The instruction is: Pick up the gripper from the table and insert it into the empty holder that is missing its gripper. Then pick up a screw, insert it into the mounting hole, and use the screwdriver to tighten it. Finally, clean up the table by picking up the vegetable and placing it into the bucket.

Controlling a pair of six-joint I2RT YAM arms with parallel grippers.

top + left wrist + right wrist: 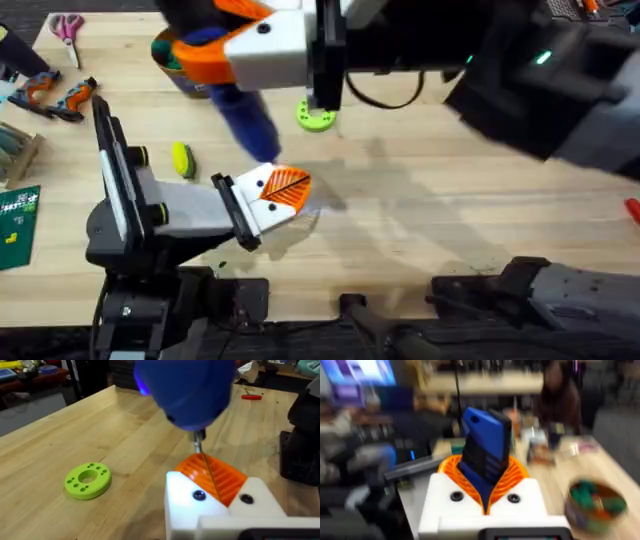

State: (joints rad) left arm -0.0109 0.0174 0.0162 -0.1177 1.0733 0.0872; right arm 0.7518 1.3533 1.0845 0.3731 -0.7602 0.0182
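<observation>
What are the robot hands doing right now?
Right tool shut on the blue screwdriver. Its bit is down at the left tool. Yellow-green vegetable on the table, not yet in the bucket.

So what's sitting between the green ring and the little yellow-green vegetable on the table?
The blue screwdriver crosses that stretch in the overhead view, between the green ring and the vegetable.

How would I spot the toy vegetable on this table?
Start at the left arm's white and orange gripper at the middle of the wooden table. Just left of it lies the vegetable, a small yellow-green oval. The lime-green ring farther back is flat, with holes.
</observation>
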